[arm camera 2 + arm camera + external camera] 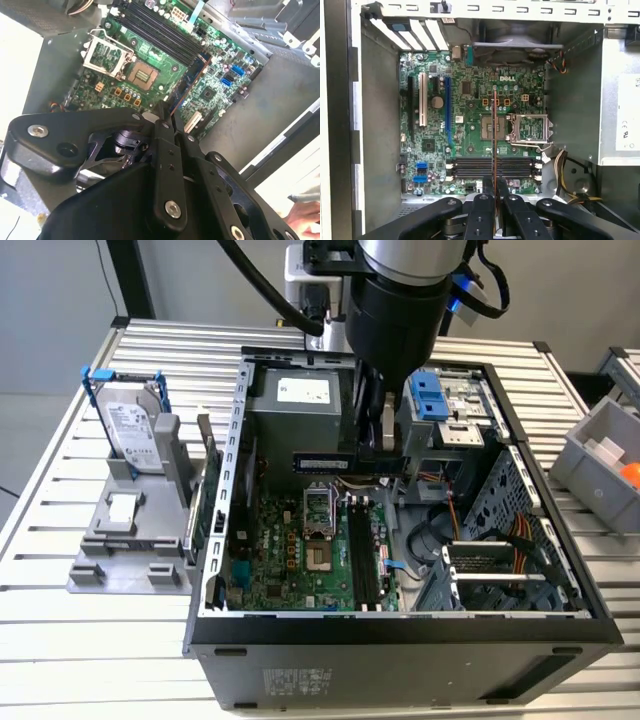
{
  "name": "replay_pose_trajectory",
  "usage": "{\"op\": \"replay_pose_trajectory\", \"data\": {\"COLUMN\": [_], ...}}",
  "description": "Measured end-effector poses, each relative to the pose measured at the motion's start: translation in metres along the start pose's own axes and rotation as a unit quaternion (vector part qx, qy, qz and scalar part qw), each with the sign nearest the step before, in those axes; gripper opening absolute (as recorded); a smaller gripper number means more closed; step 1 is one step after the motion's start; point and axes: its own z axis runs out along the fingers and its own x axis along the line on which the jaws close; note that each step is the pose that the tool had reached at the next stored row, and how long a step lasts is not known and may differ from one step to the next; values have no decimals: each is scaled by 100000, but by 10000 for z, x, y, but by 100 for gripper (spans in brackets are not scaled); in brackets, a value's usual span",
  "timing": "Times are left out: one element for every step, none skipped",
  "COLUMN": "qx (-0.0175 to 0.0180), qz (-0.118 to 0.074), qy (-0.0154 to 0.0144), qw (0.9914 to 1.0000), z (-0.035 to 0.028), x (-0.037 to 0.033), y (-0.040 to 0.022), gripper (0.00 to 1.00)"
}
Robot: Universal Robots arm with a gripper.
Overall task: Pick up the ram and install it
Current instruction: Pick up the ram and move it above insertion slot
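Observation:
My gripper (380,458) hangs inside the open computer case, shut on one end of the ram (322,462). The ram is a thin dark stick that juts toward the exterior view's left, above the green motherboard (290,550). The second wrist view has the ram (191,80) running out from the closed fingertips of the gripper (167,112) over the board. Seen edge-on in the first wrist view, the ram (494,135) is a thin line rising from the gripper (495,184). It crosses over the long black memory slots (492,167) and is held clear of the slots (362,560).
The case walls (232,440) and the power supply (300,405) close in around the gripper. A drive cage with blue clips (432,400) stands beside it. A silver hard drive (130,430) sits in a grey holder outside the case. A grey bin (600,455) stands at the exterior view's right. A hand (300,215) is near the case.

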Motion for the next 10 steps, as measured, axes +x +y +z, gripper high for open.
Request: {"op": "replay_pose_trajectory", "data": {"qx": [0, -2, -2, 1, 0, 0, -2, -1, -1, 1], "qz": [13, 23, 27, 25, 25, 26, 26, 25, 24, 26], "qy": [4, 16, 17, 8, 9, 9, 13, 13, 11, 7], "qw": [100000, 100000, 100000, 100000, 100000, 100000, 100000, 100000, 100000, 100000], "z": [1, 1, 1, 1, 1, 1, 2, 3, 6, 10], "x": [0, -1, -1, -1, -1, -1, -1, -2, -2, -2], "y": [-6, -10, -10, -12, -12, -12, -12, -12, -13, -13], "gripper": [0, 0, 0, 0, 0, 0, 0, 0, 0, 0]}}
